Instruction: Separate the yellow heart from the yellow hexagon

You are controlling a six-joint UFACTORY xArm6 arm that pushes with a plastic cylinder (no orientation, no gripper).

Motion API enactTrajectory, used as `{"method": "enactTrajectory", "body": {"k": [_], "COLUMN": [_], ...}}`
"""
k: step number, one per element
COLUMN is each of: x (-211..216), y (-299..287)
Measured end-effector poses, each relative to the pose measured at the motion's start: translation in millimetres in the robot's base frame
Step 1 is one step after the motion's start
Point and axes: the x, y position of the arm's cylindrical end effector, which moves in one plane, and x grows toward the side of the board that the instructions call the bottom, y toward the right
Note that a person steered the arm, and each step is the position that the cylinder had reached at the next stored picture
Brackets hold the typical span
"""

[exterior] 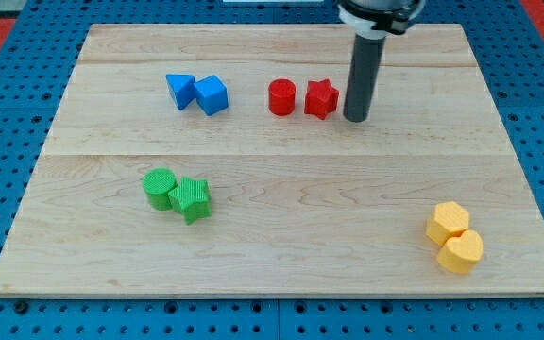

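Note:
The yellow hexagon (448, 223) sits near the board's bottom right corner. The yellow heart (461, 253) lies just below it and touches it. My tip (355, 117) is at the view's top centre, just right of the red star (321, 98), far from both yellow blocks. The rod rises straight up from the tip to the top edge of the view.
A red cylinder (281, 97) stands left of the red star. A blue triangle (180, 90) and blue cube (212, 94) sit at the upper left. A green cylinder (160, 188) and green star (193, 198) sit at the lower left. The wooden board (281, 236) ends close to the yellow blocks.

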Motion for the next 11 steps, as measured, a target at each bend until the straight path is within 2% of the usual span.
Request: {"method": "enactTrajectory", "body": {"k": [1,3,4,5,8,9,11], "x": [36.1,157.4,179.9,209.4,169.8,150.3,179.3], "y": [51.1,136.2,168.9,91.3,-83.4,-115.8,-122.9]}}
